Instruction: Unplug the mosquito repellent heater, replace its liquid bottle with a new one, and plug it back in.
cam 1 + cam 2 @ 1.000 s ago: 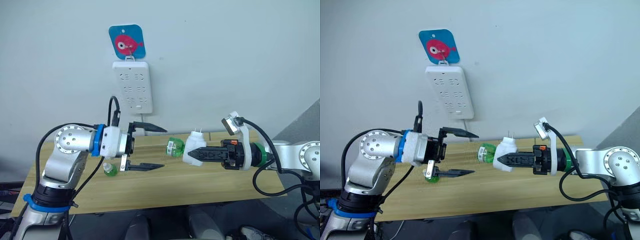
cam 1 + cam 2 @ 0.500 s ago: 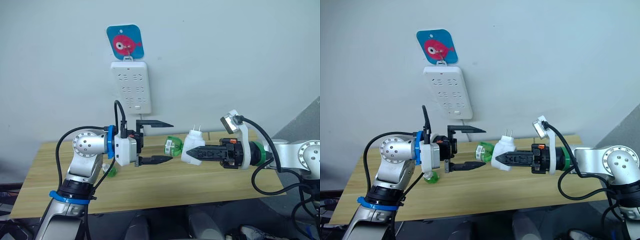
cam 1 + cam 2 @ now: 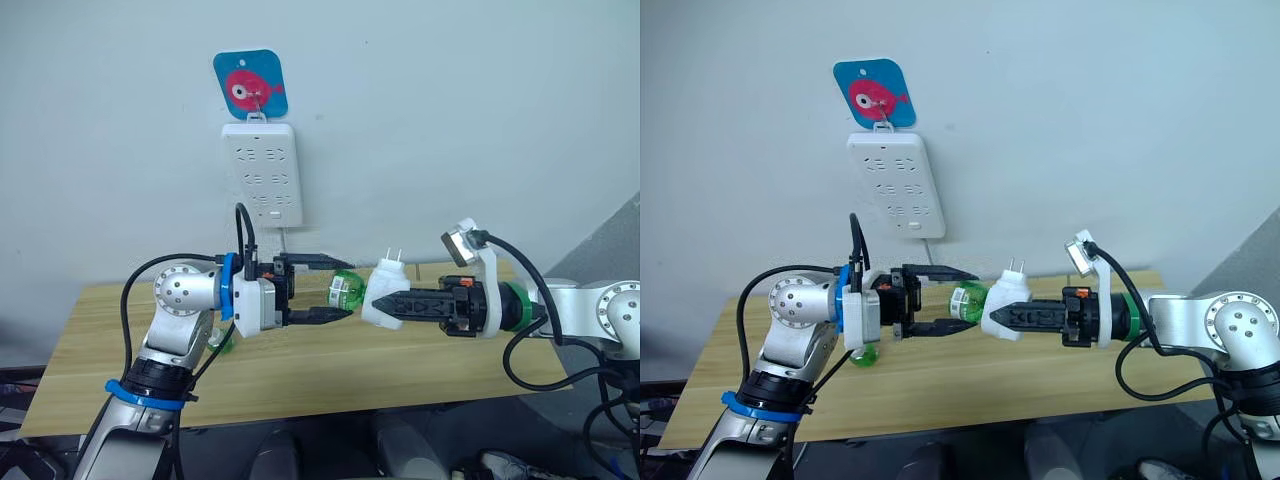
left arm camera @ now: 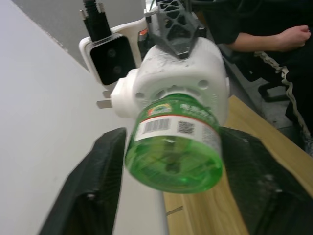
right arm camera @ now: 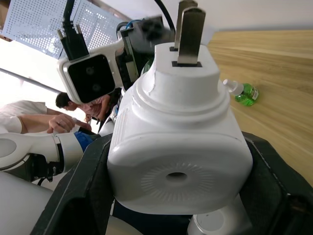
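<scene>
Eye views: above the worktop (image 3: 420, 375), right end effector (image 3: 385, 306) clamps the mosquito repellent heater (image 3: 383, 294), prongs up; left end effector (image 3: 345, 289) open around its green liquid bottle (image 3: 346, 291).

Left wrist view: fingers (image 4: 93, 188) flank the bottle; close squarely, then unscrew.

Right wrist view: heater should be held steady.

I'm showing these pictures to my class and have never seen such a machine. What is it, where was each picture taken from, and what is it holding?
This is a humanoid robot with two arms ending in two-fingered grippers. Two pictures come from cameras in its head, two from cameras on its wrists. The right gripper is shut on the mosquito repellent heater, a white plug-in unit with a green liquid bottle attached. The left gripper is open, its fingers either side of that bottle. A second green bottle lies on the wooden table. A white power strip hangs on the wall.
</scene>
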Controlling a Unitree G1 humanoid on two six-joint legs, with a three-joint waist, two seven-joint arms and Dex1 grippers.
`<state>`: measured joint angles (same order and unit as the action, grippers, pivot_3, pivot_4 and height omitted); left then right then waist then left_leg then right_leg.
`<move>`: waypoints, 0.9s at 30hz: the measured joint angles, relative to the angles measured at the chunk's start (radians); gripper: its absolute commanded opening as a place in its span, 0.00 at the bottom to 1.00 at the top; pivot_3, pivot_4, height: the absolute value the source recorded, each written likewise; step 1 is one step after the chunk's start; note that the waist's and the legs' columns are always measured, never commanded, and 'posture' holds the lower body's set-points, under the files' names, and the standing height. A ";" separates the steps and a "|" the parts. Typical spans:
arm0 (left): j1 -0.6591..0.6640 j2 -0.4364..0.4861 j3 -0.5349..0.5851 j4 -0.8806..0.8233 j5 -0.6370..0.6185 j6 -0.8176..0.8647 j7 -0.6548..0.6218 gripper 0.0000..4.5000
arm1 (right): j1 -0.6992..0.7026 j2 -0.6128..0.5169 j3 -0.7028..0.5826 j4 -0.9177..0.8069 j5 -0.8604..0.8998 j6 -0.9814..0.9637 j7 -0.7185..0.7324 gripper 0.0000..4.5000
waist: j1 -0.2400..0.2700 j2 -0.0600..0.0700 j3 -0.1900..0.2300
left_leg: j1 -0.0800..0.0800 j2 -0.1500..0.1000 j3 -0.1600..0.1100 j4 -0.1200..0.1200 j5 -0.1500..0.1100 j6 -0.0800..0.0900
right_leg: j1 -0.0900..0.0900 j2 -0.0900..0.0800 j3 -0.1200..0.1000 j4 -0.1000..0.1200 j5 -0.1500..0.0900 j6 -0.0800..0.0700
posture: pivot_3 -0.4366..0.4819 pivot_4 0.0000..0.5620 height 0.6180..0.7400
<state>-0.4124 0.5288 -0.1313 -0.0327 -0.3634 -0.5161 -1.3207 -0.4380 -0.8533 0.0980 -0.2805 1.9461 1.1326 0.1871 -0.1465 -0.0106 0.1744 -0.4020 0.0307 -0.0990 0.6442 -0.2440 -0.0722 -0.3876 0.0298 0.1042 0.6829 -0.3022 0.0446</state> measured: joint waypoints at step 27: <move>-0.338 0.340 -0.073 -0.185 -0.667 1.677 0.099 0.52 | -0.021 -0.010 0.023 -0.056 0.011 0.011 0.049 0.68 | -0.016 -0.001 0.001 | 0.000 0.000 -0.003 -0.001 0.000 0.000 | -0.001 0.001 -0.003 0.001 -0.001 0.000 | 0.29 0.24 1.00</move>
<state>-0.7508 0.8692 -0.2042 -0.2176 -1.0301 1.1604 -1.2214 -0.4591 -0.8636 0.1207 -0.3367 1.9570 1.1433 0.2360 -0.1627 -0.0114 0.1753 -0.4020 0.0308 -0.1021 0.6434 -0.2440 -0.0722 -0.3882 0.0305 0.1014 0.6843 -0.3030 0.0441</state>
